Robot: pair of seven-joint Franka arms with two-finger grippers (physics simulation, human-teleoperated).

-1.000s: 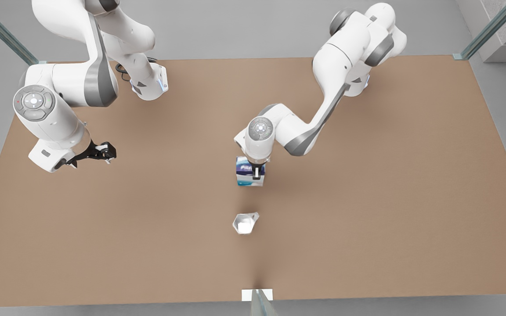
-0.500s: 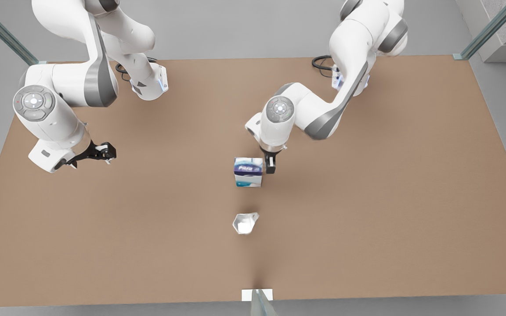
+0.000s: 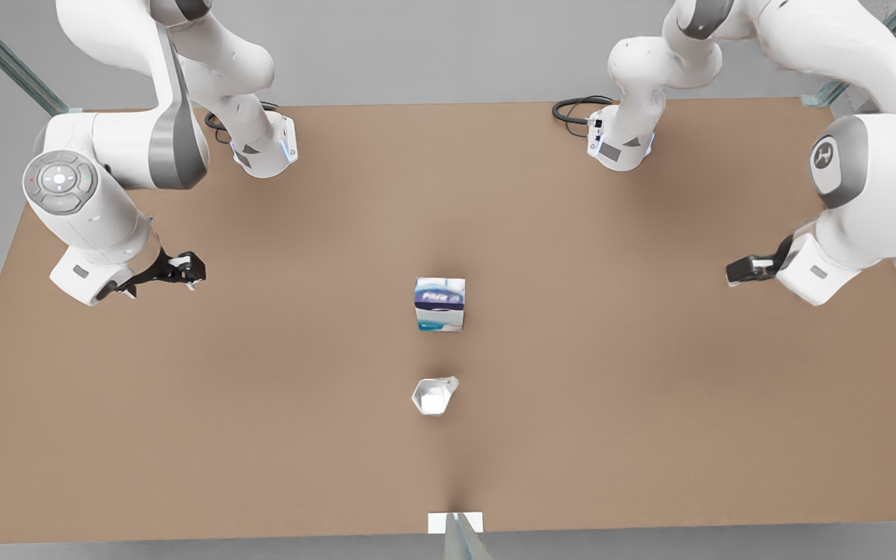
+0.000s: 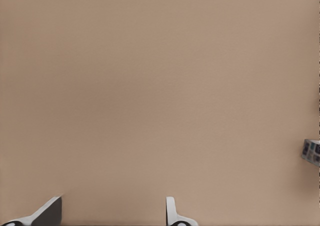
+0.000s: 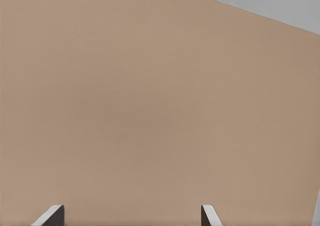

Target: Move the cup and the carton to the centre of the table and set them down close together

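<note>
The carton (image 3: 440, 304), dark blue, white and teal, stands upright near the middle of the table (image 3: 611, 389). The pale faceted cup (image 3: 434, 395) sits a short way nearer the front edge, apart from the carton. My left gripper (image 3: 191, 271) hangs open over the front view's left side, far from both. A corner of the carton (image 4: 312, 152) shows at the edge of the left wrist view, beyond that gripper's (image 4: 114, 201) spread fingertips. My right gripper (image 3: 732, 272) hovers open at the front view's right, holding nothing; its fingertips (image 5: 55, 213) stand wide over bare table.
A small white tab (image 3: 439, 523) marks the table's front edge. Both arm bases (image 3: 261, 148) (image 3: 619, 144) stand at the far edge, with a black cable (image 3: 572, 109) beside the one on the front view's right. Grey floor surrounds the table.
The right gripper let go of the carton and swung away to the front view's right side. The carton stayed upright in place. The cup and the left arm have not moved.
</note>
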